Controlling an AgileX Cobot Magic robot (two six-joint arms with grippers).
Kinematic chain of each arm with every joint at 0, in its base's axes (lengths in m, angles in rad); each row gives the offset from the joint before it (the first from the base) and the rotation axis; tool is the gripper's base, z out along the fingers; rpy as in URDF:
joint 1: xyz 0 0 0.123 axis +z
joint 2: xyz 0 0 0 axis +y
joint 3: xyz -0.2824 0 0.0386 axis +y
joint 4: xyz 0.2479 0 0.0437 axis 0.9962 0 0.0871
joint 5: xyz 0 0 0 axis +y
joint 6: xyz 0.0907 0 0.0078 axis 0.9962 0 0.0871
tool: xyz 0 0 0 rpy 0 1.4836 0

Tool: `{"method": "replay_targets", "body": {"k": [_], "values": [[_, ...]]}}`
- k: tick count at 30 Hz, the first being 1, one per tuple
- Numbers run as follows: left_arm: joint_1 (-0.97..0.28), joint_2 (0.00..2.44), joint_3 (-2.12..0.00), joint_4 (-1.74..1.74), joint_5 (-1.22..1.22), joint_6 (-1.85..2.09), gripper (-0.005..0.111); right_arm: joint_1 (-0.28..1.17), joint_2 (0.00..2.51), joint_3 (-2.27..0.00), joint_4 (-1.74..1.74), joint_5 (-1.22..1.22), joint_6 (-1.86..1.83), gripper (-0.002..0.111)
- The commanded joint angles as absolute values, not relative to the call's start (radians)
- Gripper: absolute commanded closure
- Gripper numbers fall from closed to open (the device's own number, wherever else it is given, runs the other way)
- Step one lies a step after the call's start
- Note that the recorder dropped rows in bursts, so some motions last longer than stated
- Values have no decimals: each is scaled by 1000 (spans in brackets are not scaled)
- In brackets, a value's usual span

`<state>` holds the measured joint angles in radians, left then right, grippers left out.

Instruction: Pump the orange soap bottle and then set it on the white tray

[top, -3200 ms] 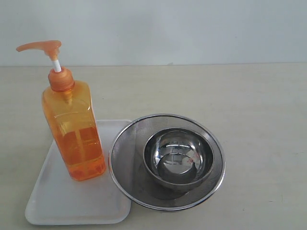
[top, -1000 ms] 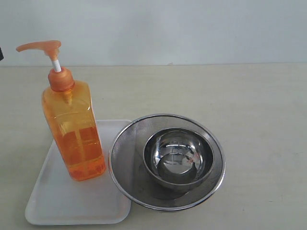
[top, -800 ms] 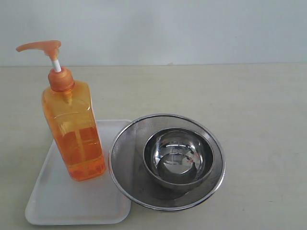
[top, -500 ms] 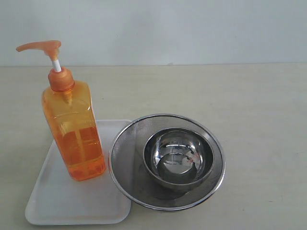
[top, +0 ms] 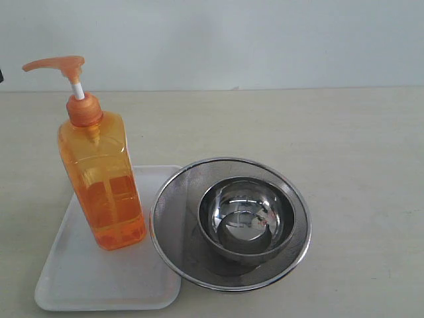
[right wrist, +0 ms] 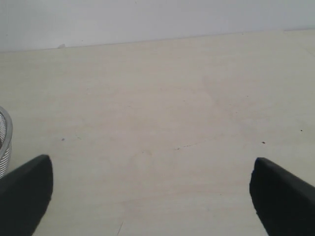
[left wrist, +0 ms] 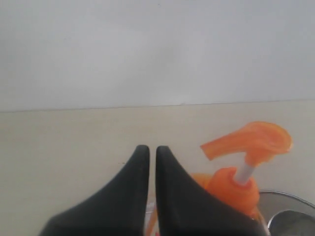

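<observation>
The orange soap bottle (top: 106, 192) stands upright on the white tray (top: 79, 281), toward its far side, with the pump head (top: 56, 64) raised on its white stem. In the left wrist view my left gripper (left wrist: 152, 148) is shut with nothing between its black fingers. It hovers beside the bottle's pump head (left wrist: 251, 140) and is apart from it. My right gripper (right wrist: 151, 164) is wide open over bare table, holding nothing. A dark sliver (top: 1, 76) at the exterior view's left edge is all that shows of an arm there.
A round steel mesh strainer (top: 165, 199) sits against the tray's right edge, with a steel bowl (top: 246, 218) inside it. Its rim shows in the left wrist view (left wrist: 290, 201) and the right wrist view (right wrist: 4, 142). A pale wall bounds the beige table at the back.
The bottle, tray and strainer have not moved. A dark sliver shows again at the left edge of the exterior view, where it was absent half a second ago.
</observation>
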<state>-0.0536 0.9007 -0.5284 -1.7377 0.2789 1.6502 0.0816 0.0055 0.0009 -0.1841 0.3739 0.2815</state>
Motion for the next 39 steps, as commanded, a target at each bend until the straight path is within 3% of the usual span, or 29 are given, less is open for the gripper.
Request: {"method": "replay_targets", "body": {"k": [1, 3, 9, 14, 23, 30, 35, 39], "values": [[-56, 904, -526, -1608, 332, 1609, 102, 80, 0, 0, -191, 366, 282, 3], [-56, 904, -547, -1334, 315, 1350, 102, 80, 0, 0, -191, 368, 282, 3], [-82, 858, -553, -218, 195, 30, 102, 80, 0, 0, -191, 368, 282, 3], [-150, 769, -355, 341, -184, -569, 102, 80, 0, 0, -191, 368, 282, 3], [-150, 745, -132, 360, -244, -595, 102, 80, 0, 0, -191, 370, 284, 3], [-150, 745, 0, 448, -454, -603, 102, 80, 0, 0, -191, 370, 282, 3], [-150, 745, 0, 586, -519, -614, 102, 80, 0, 0, -191, 372, 284, 3], [-150, 745, 0, 644, -720, -614, 102, 80, 0, 0, -191, 372, 284, 3]]}}
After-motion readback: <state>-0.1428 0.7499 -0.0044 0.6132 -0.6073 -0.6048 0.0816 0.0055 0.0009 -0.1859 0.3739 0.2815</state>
